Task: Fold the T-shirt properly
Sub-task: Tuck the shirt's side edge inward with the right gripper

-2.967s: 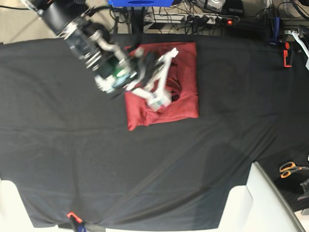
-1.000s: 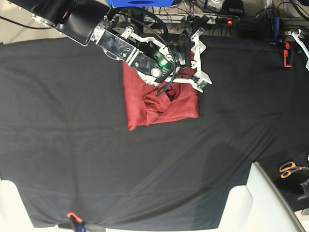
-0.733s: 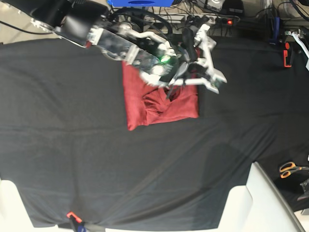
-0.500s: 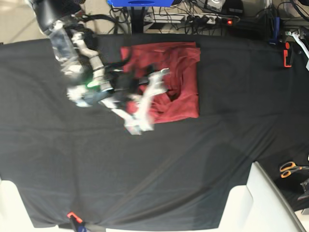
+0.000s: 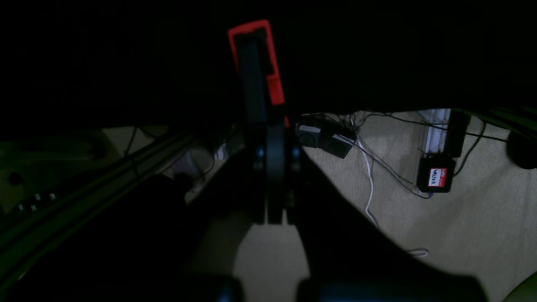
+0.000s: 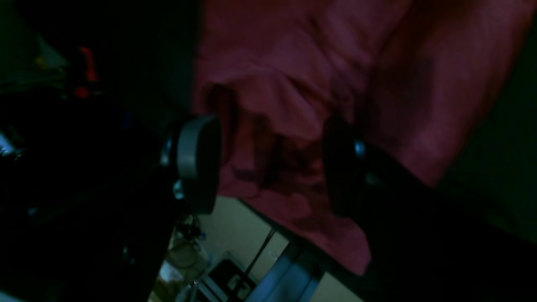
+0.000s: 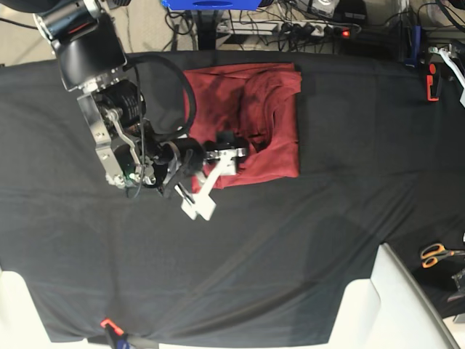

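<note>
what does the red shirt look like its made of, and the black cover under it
The folded maroon shirt looks like thin, soft knit fabric with a matte finish: it lies in loose rumples and soft creases, with no print showing. The black table cloth looks like a thin woven or knit textile, also matte: long shallow wrinkles run across it and it shows no shine. The exact fibre of either cannot be told.

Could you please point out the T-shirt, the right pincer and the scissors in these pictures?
T-shirt [image 7: 272,149]: base view, on the flat right part of the folded fabric.
Right pincer [image 7: 216,183]: base view, midway between its open fingertips.
Scissors [image 7: 434,254]: base view, on the orange handles.
</note>
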Robot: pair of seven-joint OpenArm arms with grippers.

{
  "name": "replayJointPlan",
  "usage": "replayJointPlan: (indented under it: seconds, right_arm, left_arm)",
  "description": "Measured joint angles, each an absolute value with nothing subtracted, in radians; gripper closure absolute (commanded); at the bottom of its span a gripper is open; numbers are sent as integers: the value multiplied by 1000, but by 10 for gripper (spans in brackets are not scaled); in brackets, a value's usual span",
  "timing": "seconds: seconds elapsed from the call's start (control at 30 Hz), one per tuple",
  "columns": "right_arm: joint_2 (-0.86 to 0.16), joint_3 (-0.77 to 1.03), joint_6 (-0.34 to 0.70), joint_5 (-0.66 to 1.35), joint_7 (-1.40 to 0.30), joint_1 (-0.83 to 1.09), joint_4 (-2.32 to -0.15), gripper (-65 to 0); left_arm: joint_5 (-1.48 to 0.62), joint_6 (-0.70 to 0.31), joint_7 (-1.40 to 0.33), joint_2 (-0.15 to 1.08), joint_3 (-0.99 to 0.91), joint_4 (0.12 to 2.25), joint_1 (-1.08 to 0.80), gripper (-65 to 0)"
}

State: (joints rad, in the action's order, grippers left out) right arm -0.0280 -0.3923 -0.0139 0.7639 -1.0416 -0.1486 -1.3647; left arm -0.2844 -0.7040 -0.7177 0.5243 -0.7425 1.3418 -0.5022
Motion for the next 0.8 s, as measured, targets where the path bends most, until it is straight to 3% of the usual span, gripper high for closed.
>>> replayJointPlan:
  seconds: [0.23,0.47,0.8]
  right_arm:
    - [-28,-392,-14,768,-1007,-152,-1316,-362]
    - [-30,-390,-17,774,-1066,-151,-1421,-362]
    - [-42,-294,-17,763,-1069,-132,-1358,-362]
  left_arm:
    - [-285,-704,-718,524,-743,1340,-502,0]
    - [-285,-704,-718,524,-743,1340,-499,0]
    - [-284,-704,-718,524,-743,1341,-497,0]
